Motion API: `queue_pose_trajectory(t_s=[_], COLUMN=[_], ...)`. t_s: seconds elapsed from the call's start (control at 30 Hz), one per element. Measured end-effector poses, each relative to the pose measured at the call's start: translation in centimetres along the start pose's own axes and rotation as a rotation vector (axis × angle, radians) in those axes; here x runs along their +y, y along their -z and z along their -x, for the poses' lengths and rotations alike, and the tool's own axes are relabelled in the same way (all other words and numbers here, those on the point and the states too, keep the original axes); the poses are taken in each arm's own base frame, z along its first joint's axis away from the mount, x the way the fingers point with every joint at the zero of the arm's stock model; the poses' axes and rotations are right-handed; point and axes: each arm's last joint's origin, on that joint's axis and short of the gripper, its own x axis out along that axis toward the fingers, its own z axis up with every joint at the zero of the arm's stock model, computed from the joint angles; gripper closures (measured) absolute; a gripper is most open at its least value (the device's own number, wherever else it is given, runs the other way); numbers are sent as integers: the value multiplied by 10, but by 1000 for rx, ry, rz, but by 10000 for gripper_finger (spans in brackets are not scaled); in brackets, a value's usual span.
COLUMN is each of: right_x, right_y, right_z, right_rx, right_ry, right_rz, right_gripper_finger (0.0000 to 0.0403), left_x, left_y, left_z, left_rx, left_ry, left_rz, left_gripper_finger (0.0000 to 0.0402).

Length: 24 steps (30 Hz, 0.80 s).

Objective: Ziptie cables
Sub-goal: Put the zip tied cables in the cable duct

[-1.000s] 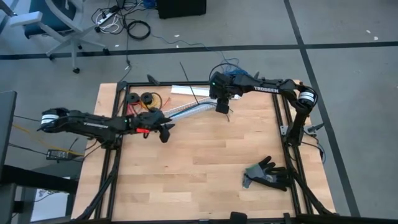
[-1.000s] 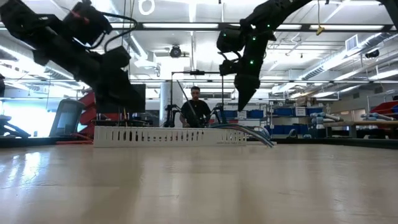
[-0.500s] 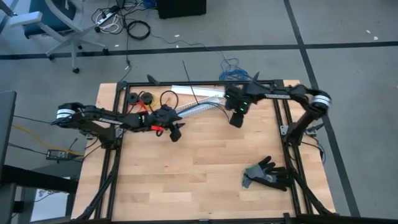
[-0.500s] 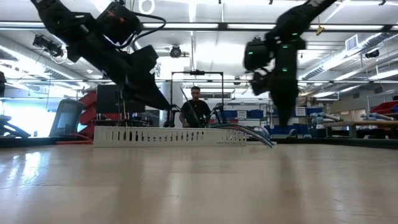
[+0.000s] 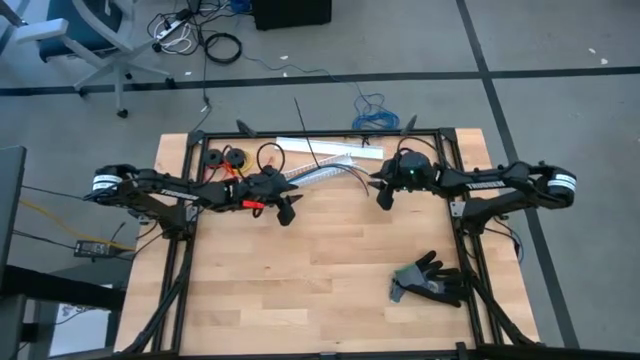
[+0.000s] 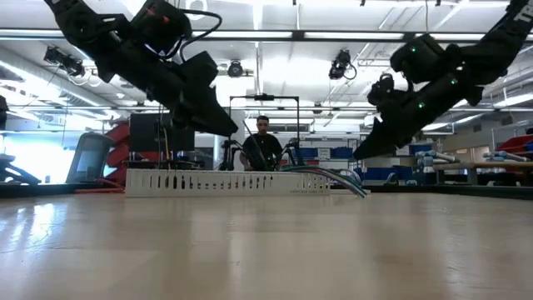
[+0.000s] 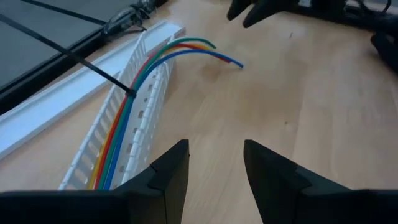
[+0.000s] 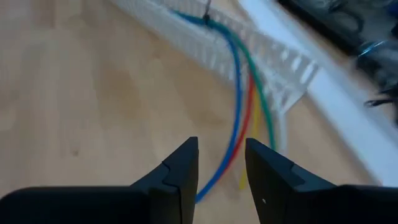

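Note:
The cables (image 7: 134,81), blue, red, orange and green, lie along a white slotted duct (image 7: 146,109), and their free ends (image 8: 239,118) curve out of it onto the table. The black ziptie (image 7: 129,91) wraps the bundle inside the duct; its long tail (image 5: 305,125) sticks out toward the far edge. My left gripper (image 7: 214,168) hovers open just near of the duct's middle (image 5: 300,178). My right gripper (image 8: 221,165) hovers open over the cables' free ends. Nothing lies between either pair of fingers.
A black glove (image 5: 430,280) lies near the right front corner. Small wire spools (image 5: 225,158) and a flat white strip (image 5: 320,145) sit along the far edge. Black frame rails (image 5: 450,190) run along the table's sides. A person (image 6: 262,146) stands beyond the table.
My right gripper has drawn back from above the duct toward the table's right and near edges, sinking, and has tipped from pointing straight down to a shallow slant. My left gripper has slid toward the table's right edge along the duct. Cables and ziptie lie as before.

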Motion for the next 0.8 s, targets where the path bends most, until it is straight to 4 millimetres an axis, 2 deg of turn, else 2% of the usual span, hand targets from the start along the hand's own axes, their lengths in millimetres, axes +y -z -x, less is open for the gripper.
queue_pose_trajectory(t_s=[0.2,0.6,0.7,0.8], right_x=[-8,-17,-14,-13], right_y=[5,1,7,6], right_z=[-12,-62,-77,-85], right_rx=[31,127,187,248], right_ry=[28,24,9,16], right_rz=[-8,-43,-40,-29], right_gripper_finger=[249,85,68,78], left_x=[0,0,0,0], left_y=[0,2,2,2], left_z=[0,0,0,0], left_rx=[4,12,15,16], left_ry=[-1,-3,-4,-4], left_rz=[8,29,28,28], left_gripper_finger=[239,239,239,239])
